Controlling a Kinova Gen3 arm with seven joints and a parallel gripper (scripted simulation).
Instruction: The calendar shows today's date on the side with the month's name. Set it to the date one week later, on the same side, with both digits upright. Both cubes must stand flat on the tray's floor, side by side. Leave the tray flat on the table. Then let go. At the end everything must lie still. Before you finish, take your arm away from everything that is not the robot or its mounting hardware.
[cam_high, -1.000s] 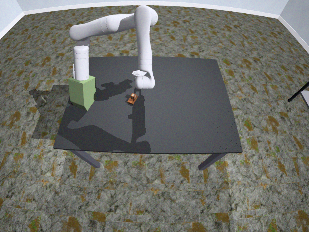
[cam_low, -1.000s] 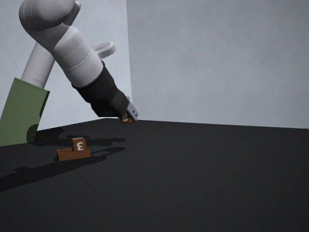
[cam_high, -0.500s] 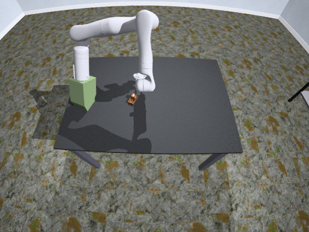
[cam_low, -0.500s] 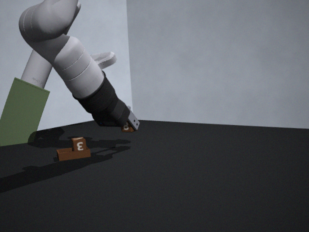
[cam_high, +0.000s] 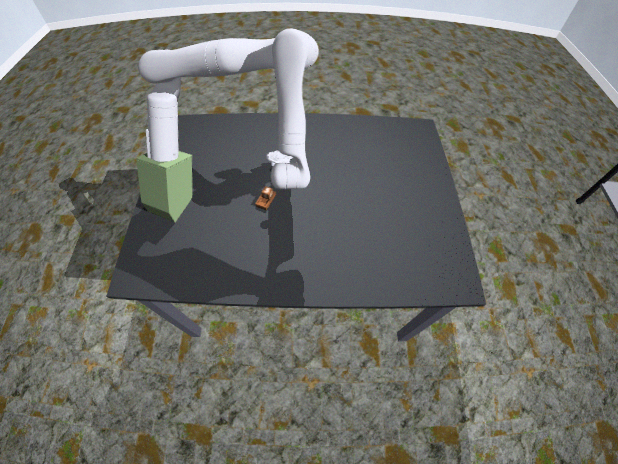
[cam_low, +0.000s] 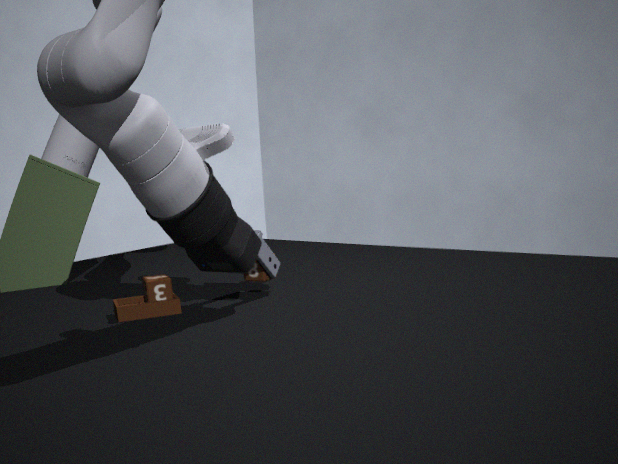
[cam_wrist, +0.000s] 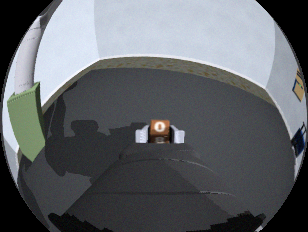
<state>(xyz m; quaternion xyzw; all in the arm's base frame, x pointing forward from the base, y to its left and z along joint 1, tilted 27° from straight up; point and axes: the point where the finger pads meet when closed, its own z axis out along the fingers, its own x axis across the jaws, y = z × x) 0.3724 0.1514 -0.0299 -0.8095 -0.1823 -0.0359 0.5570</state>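
The brown calendar tray (cam_high: 261, 203) (cam_low: 141, 310) lies flat on the black table (cam_high: 375, 225) (cam_low: 400, 350). One brown cube (cam_high: 269, 192) (cam_low: 159, 289) stands in it, and its side toward the exterior camera shows a mirrored-looking 3. My gripper (cam_low: 259, 273) (cam_wrist: 159, 131) is shut on the second brown cube (cam_low: 253, 273) (cam_wrist: 158, 128), low over the table or just touching it. In the exterior view it is behind and to the right of the tray. The held cube's white digit is too small to read. In the top view the wrist hides the gripper and the held cube.
The arm's base stands on a green pedestal (cam_high: 165, 185) (cam_low: 42, 225) (cam_wrist: 25, 121) at the table's left edge. The arm's shadow falls across the left half of the table.
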